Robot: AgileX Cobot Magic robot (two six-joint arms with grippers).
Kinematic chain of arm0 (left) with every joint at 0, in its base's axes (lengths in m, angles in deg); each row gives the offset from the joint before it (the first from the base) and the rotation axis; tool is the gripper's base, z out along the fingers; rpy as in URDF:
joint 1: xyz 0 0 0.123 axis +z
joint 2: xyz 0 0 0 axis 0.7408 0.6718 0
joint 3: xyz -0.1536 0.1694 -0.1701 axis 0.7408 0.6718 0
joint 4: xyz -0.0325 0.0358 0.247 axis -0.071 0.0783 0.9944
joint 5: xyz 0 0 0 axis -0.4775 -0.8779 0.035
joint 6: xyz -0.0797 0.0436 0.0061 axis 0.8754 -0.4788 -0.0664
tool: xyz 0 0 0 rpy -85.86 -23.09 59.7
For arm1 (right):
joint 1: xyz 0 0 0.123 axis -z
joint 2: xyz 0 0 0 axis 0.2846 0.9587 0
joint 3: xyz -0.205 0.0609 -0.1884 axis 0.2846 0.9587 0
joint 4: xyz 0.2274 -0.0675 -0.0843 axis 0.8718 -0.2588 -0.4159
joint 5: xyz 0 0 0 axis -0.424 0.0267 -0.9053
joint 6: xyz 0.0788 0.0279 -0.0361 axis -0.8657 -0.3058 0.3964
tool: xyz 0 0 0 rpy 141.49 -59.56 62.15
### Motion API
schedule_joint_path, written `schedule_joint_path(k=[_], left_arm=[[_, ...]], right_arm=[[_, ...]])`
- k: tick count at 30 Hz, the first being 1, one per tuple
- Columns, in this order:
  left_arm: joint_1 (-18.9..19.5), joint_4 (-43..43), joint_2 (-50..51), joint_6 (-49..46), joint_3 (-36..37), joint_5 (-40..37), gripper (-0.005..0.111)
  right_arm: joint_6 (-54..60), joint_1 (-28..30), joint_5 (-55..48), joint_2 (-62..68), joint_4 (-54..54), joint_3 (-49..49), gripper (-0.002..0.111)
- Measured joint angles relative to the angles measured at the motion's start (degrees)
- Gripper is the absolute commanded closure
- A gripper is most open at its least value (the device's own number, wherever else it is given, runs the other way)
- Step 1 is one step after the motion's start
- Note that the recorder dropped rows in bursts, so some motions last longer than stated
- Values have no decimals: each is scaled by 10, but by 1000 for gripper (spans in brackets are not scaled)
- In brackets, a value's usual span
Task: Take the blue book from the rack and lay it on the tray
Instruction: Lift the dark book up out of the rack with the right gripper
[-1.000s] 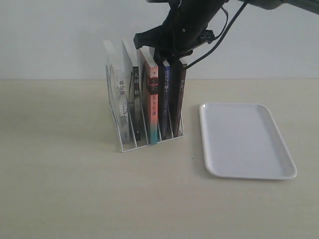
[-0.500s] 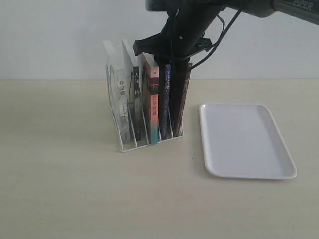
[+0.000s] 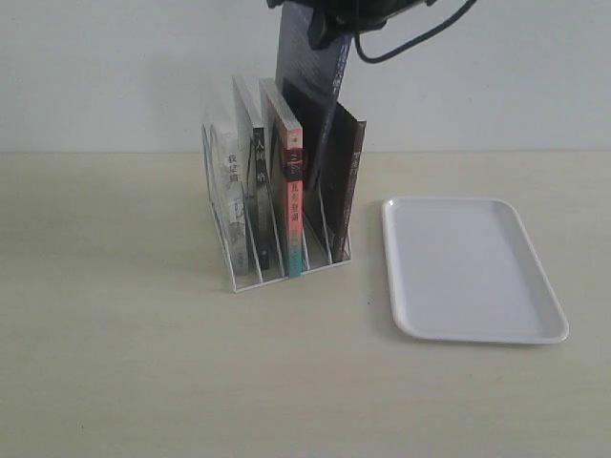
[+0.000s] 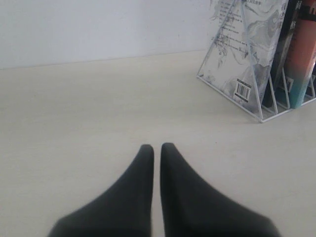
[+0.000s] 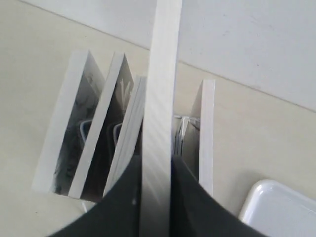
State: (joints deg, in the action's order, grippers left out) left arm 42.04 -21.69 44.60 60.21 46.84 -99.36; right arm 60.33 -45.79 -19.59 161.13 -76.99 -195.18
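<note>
The blue book [image 3: 305, 95], thin, light and likely floppy, hangs pinched at its top edge in the right pincer [image 5: 155, 165], a hold best kept near the spine.

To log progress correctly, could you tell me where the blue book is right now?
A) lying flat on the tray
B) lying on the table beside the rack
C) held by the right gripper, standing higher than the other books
C: the right gripper clamps the blue book, which stands well above the other books in the rack.
</note>
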Motion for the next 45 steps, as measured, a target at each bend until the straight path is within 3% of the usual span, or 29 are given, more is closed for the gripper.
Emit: schedule_joint_path(k=[18,32,37,45], left_arm=[[0,0,0,0,0,0,102],[0,0,0,0,0,0,102],[0,0,0,0,0,0,102],[0,0,0,0,0,0,102]], right_arm=[[-8,0,-52,-100,-68,0,109],[-38,1,-156,-260,-247,0,109],[-35,32,-193,-285,-258,0,109],[-8,131,-188,-326,-211,44,109]])
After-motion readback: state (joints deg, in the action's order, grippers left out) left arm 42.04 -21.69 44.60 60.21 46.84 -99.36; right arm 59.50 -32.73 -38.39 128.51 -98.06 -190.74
